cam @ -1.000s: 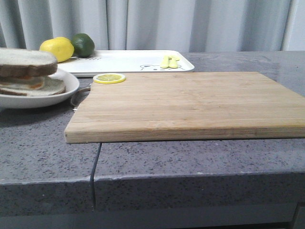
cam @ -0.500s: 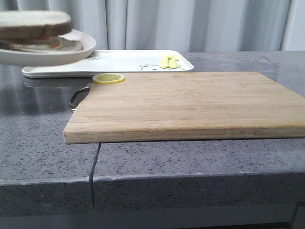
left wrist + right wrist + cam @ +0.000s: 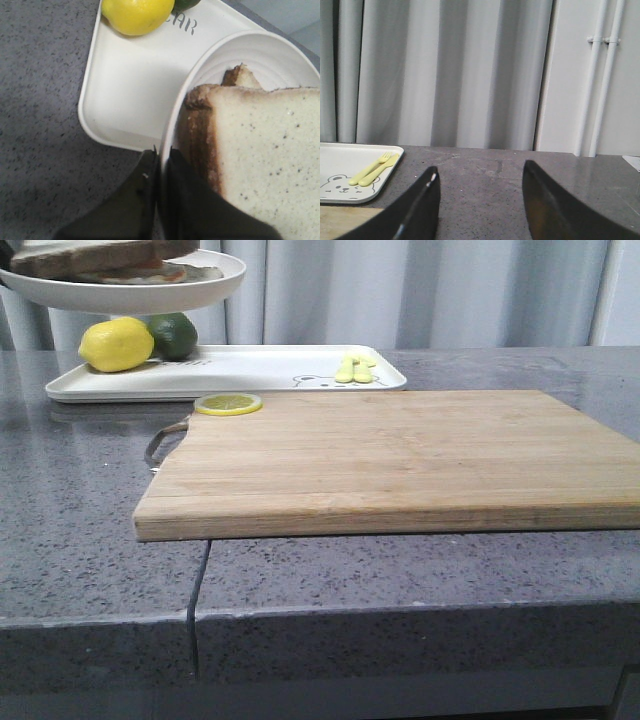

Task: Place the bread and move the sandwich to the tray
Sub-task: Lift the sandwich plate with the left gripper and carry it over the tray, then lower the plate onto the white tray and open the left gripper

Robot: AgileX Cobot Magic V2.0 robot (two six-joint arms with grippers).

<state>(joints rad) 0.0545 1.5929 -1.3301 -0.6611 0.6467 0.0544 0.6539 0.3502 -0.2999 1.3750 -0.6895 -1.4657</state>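
The sandwich (image 3: 100, 258), brown-crusted white bread slices on a round white plate (image 3: 150, 292), hangs in the air at the top left of the front view, above the left end of the white tray (image 3: 260, 368). My left gripper (image 3: 161, 155) is shut on the plate's rim (image 3: 172, 125). The top bread slice (image 3: 270, 165) fills the lower right of the left wrist view, with the tray (image 3: 135, 85) below it. My right gripper (image 3: 479, 175) is open and empty, above the grey counter; it is out of the front view.
A lemon (image 3: 116, 345) and a green lime (image 3: 174, 334) sit on the tray's left end. Yellow cutlery (image 3: 356, 369) lies by the bear drawing. A wooden cutting board (image 3: 400, 455) fills the middle of the counter, with a lemon slice (image 3: 229, 403) on its far left corner.
The plate with the sandwich has risen from the counter at the left and moved up and right, to above the tray's left end. The lemon and lime show again.
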